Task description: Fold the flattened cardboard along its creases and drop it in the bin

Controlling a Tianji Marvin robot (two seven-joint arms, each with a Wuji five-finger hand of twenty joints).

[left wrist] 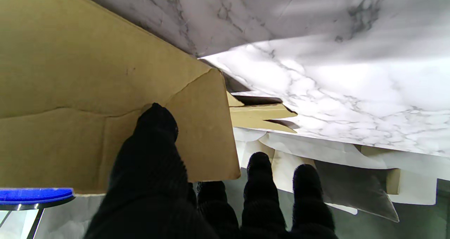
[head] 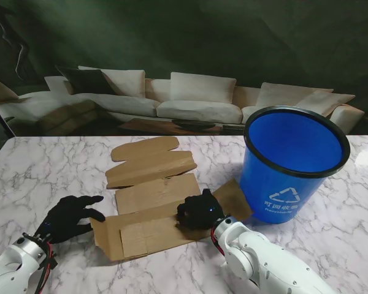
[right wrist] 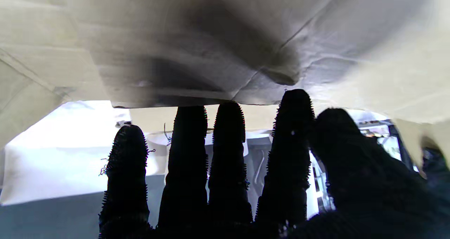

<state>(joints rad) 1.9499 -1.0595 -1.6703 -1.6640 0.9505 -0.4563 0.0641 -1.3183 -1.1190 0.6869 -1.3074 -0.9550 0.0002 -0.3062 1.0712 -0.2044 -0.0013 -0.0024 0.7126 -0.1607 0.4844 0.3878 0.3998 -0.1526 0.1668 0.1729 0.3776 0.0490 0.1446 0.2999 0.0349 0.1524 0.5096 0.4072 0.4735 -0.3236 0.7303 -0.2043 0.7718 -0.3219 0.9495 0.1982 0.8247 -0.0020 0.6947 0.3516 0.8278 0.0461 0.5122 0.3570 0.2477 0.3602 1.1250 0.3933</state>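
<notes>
**Cardboard flat, first fold barely begun**

At the lower left of the stand view, the left hand lay with fingers spread, holding nothing, its thumb touching the cardboard's turned-up end flap. The flattened cardboard sprawled across the frame's centre on the marble table, its far flaps reaching toward the sofa. The right hand pressed palm-down on the sheet's middle, fingers half curled; whether it gripped an edge could not be told from the dim wrist view. At the right stood the blue recycling bin, just beside the sheet. Folding looked hardly started; the next move probably called for lifting one panel over a crease while the other hand pinned.
</notes>
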